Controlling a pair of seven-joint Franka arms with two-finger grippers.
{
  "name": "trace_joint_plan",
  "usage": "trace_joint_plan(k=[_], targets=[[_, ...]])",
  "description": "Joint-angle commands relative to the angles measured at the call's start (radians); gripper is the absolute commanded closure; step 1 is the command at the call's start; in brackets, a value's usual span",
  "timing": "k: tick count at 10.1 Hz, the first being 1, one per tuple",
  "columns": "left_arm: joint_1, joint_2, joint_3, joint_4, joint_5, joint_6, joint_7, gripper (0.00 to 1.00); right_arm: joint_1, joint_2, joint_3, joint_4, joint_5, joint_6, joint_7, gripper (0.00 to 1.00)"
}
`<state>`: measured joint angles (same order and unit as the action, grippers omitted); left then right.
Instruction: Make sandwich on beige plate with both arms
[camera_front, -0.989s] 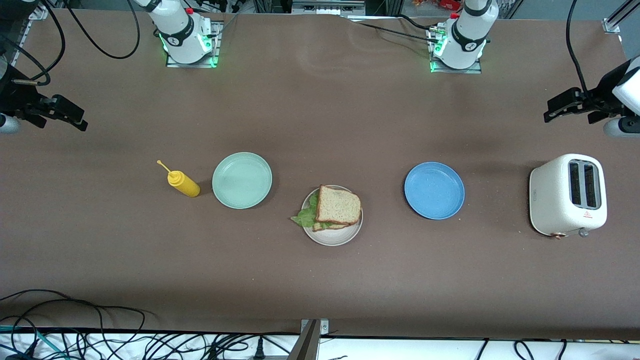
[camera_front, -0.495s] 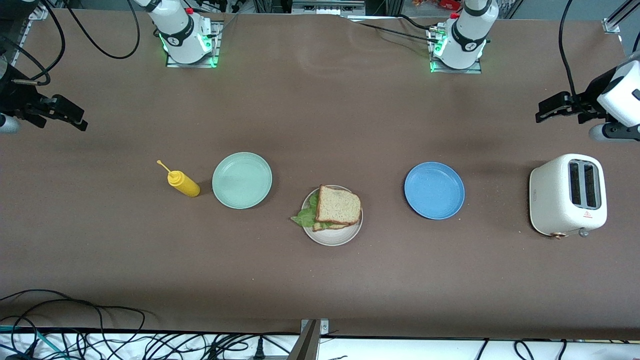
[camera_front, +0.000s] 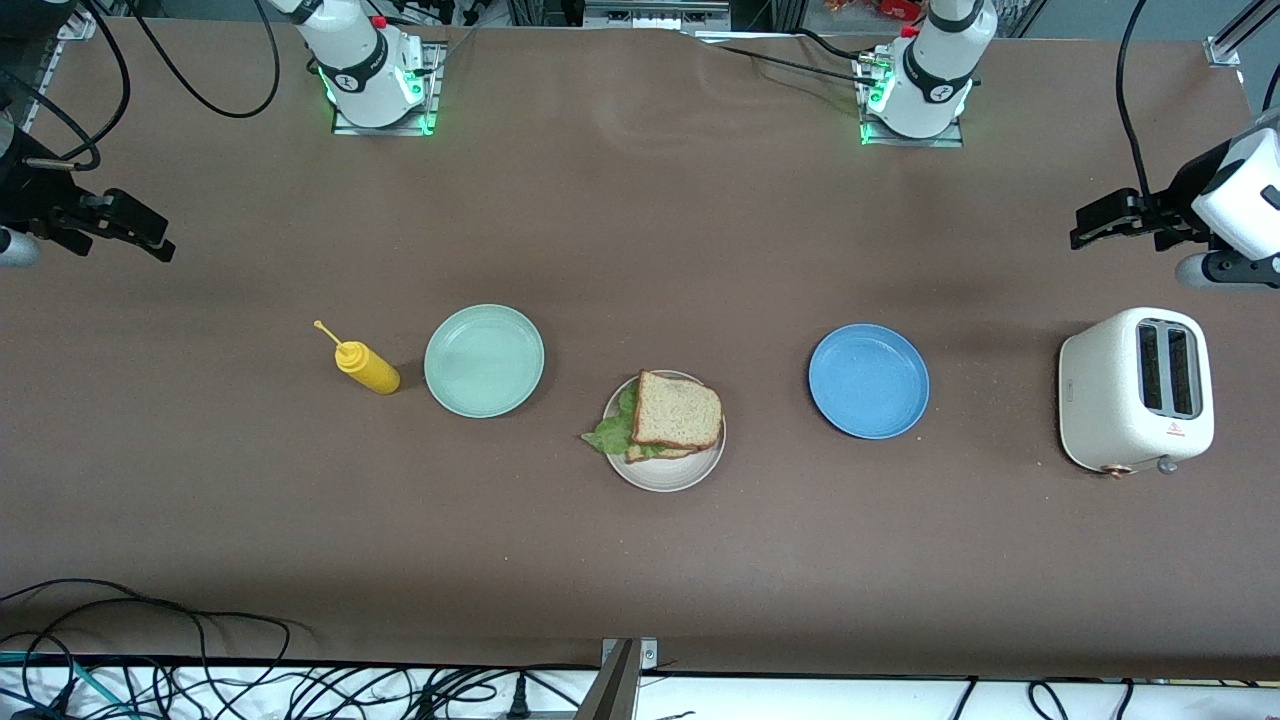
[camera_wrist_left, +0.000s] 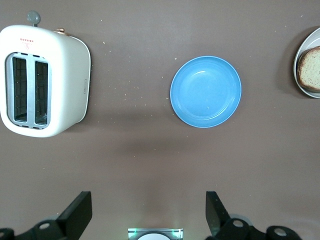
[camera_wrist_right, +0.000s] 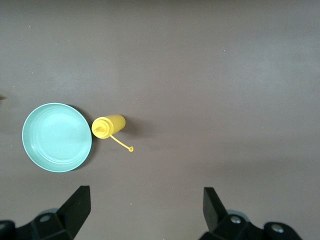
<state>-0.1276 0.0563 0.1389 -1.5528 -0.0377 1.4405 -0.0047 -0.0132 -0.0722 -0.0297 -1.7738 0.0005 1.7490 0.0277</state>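
The sandwich (camera_front: 672, 415), speckled bread over ruffled lettuce, sat on the beige plate (camera_front: 680, 473) at the front view's center. The left gripper (camera_front: 1100, 220) at that view's right edge and the right gripper (camera_front: 135, 232) at its left edge hung wide open, holding nothing.

Even, soft overhead light; the brown counter (camera_front: 640, 560) is matte with faint shadows on differing sides of objects; all views sharp.

toaster (camera_front: 1135, 388) top: a small red warning triangle with a line of red print under it, too small to read
toaster end wall: a small dark mark, not readable
arm bases (camera_front: 375, 70): a round dark emblem on each, not readable
other things: no text seen
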Motion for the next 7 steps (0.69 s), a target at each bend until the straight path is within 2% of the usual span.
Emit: trace_joint_plan(k=[1, 7], targets=[[0.008, -0.003, -0.012, 0.003, 0.025, 0.006, -0.001, 0.00, 0.001, 0.009, -0.004, 0.025, 0.000, -0.020, -0.008, 0.00], [0.008, 0.025, -0.008, 0.036, 0.027, 0.000, 0.006, 0.00, 0.001, 0.009, -0.004, 0.025, -0.002, -0.020, -0.008, 0.00]])
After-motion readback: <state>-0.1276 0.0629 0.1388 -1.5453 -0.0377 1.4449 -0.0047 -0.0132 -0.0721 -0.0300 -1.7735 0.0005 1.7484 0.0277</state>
